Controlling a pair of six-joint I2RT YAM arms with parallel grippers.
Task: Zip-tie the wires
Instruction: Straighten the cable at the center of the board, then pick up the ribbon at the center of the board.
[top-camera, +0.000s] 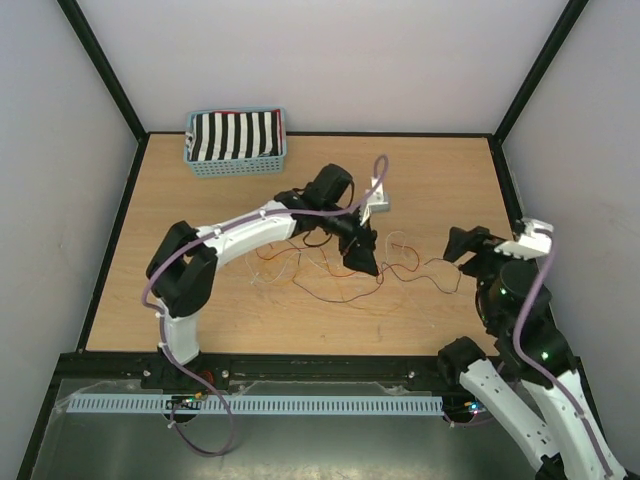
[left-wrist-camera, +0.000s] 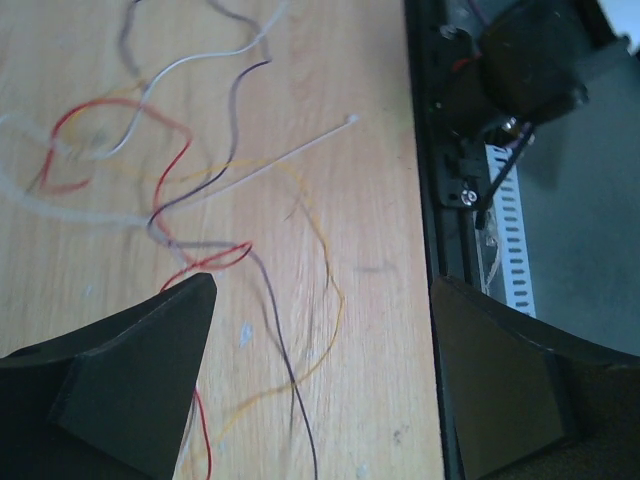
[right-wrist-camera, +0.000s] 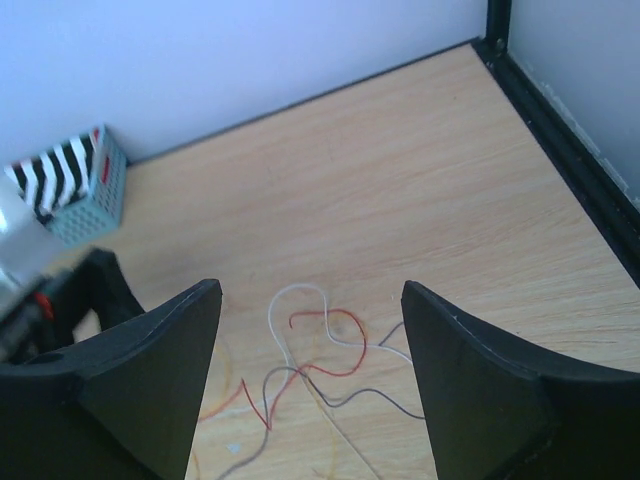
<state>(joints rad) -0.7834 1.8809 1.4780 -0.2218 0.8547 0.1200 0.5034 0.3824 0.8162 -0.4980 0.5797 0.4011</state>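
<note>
The wires (top-camera: 335, 272) lie loose and tangled on the wooden table (top-camera: 430, 180): thin red, orange, black and pale strands. My left gripper (top-camera: 364, 262) hovers over their middle, open. In the left wrist view its gripper (left-wrist-camera: 322, 285) has nothing between its fingers; black (left-wrist-camera: 265, 290), orange (left-wrist-camera: 335, 300) and red (left-wrist-camera: 170, 150) strands run on the wood below. A pale straight zip tie (left-wrist-camera: 290, 155) lies across them. My right gripper (top-camera: 462, 246) stands open at the tangle's right end. From the right wrist, that gripper (right-wrist-camera: 311, 290) frames the wires (right-wrist-camera: 325, 345) with its fingers empty.
A blue basket (top-camera: 237, 165) holding striped black-and-white cloth stands at the back left, also seen as the basket (right-wrist-camera: 90, 200). A black rail (top-camera: 300, 366) and a white slotted duct (top-camera: 300, 405) run along the near edge. Black frame posts border the table.
</note>
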